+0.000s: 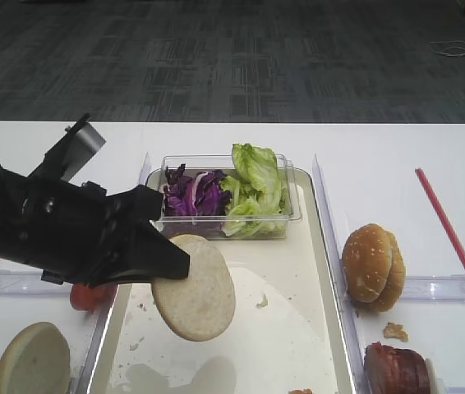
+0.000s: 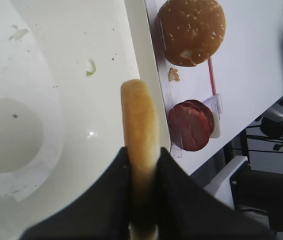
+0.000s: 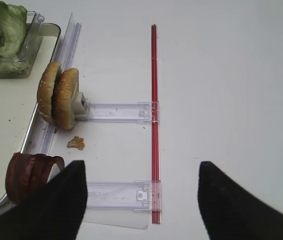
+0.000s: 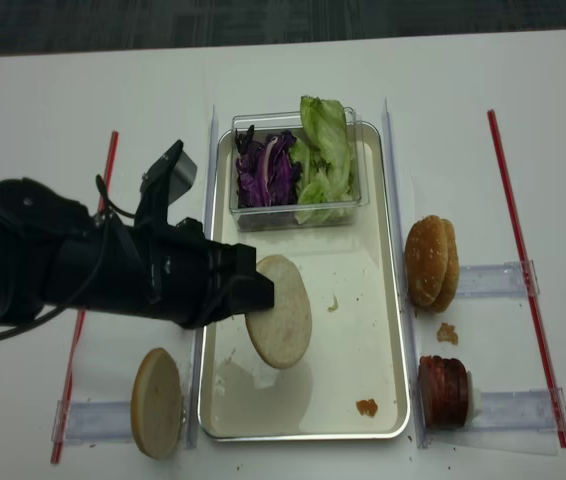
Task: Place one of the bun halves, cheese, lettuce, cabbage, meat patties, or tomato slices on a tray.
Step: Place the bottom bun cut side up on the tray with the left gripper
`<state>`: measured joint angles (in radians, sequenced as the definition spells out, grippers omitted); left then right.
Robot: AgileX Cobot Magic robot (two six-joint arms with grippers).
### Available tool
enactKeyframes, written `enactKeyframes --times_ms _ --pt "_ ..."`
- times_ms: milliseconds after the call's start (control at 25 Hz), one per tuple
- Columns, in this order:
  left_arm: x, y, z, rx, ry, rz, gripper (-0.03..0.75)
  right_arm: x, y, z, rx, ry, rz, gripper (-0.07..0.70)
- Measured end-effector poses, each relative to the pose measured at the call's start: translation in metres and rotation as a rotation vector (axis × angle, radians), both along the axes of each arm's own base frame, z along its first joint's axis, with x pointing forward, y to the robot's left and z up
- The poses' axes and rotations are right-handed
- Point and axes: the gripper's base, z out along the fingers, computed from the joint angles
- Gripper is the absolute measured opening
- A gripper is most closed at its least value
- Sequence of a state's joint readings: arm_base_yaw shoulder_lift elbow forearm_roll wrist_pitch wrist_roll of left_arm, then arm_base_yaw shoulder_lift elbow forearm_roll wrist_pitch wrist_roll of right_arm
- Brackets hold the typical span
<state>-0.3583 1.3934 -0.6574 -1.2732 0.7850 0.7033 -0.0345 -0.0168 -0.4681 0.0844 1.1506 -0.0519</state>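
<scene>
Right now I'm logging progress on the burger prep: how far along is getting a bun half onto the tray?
Done: the left gripper has picked up a bun half and carried it over the tray. In hand: the bun half is clamped edge-on, tilted, above the tray bottom. Left: lowering and releasing it. The right gripper is open and idle.

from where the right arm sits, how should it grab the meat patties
The meat patties stand on edge in a clear holder right of the tray. Come from above and pinch across the stack's flat outer faces near the top rim; the exposed upper edge is free, the bottom sits in the holder. The right gripper is open.
</scene>
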Motion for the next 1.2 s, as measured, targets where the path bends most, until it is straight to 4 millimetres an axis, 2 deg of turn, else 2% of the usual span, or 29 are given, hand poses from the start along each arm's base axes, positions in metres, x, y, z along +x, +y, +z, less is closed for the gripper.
enactKeyframes --times_ms 200,600,1200 --pt "0.0 -0.002 -0.011 -0.033 0.019 0.004 0.088 0.0 0.0 0.0 -0.001 0.0 0.0 0.491" --pt "0.016 -0.015 -0.051 -0.12 0.121 -0.019 0.088 0.0 0.0 0.0 -0.002 0.0 -0.001 0.491" --pt "0.028 -0.019 -0.082 -0.154 0.161 0.029 0.088 0.0 0.0 0.0 -0.003 0.0 0.0 0.491"
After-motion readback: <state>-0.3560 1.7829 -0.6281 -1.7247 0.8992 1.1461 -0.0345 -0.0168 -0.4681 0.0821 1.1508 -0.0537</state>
